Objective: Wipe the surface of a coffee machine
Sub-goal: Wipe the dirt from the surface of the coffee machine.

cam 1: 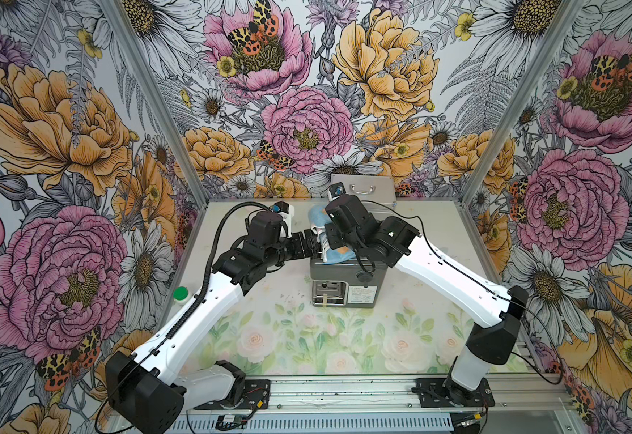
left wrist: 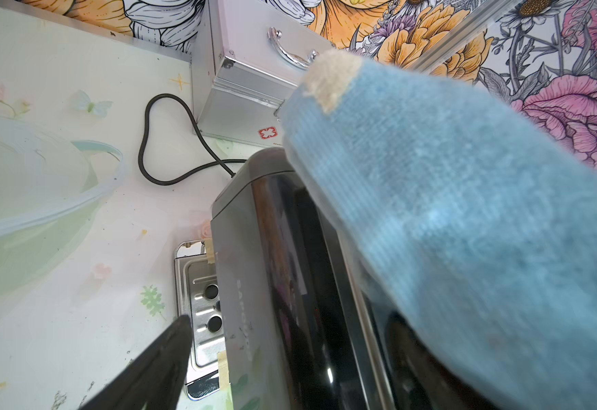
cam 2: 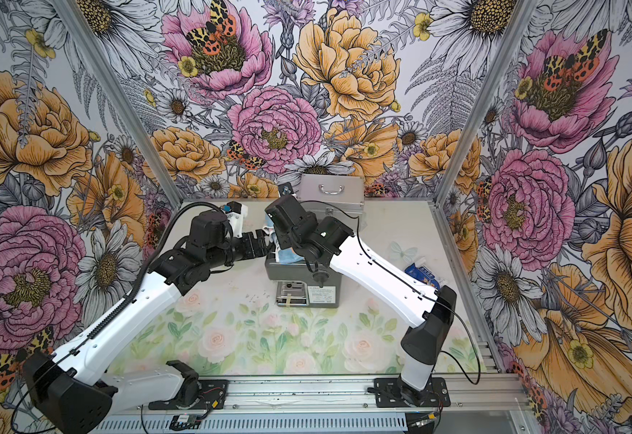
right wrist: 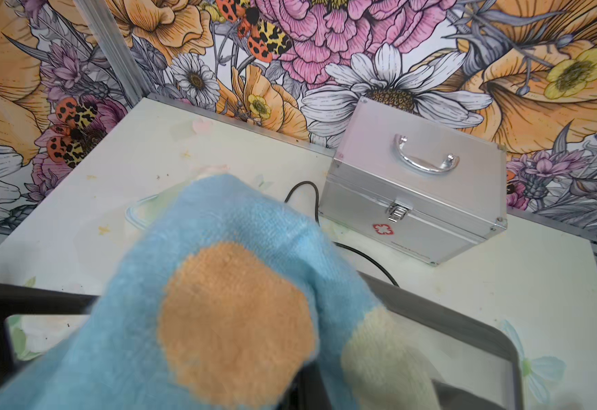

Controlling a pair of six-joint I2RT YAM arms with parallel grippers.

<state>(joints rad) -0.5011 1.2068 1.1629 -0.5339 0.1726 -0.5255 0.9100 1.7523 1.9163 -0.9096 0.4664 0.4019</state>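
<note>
Coffee machine (cam 1: pixel 338 272): I see it at mid-table (cam 1: pixel 261 300), front toward the arm bases, with the silver case (cam 1: pixel 363 186) just behind it. Cloth (cam 1: pixel 340 254): blue with orange and cream spots, bunched on the machine's top. Right gripper (cam 1: pixel 331 236): above that top, claw pressed together and pinching the cloth; the fabric hides its fingers from me. Left gripper (cam 1: pixel 315 240): at the machine's left edge, just beside the cloth, claw spread; I see two black fingers (left wrist: pixel 155 369). Cord (left wrist: pixel 169 142): black, looped between machine and case.
</note>
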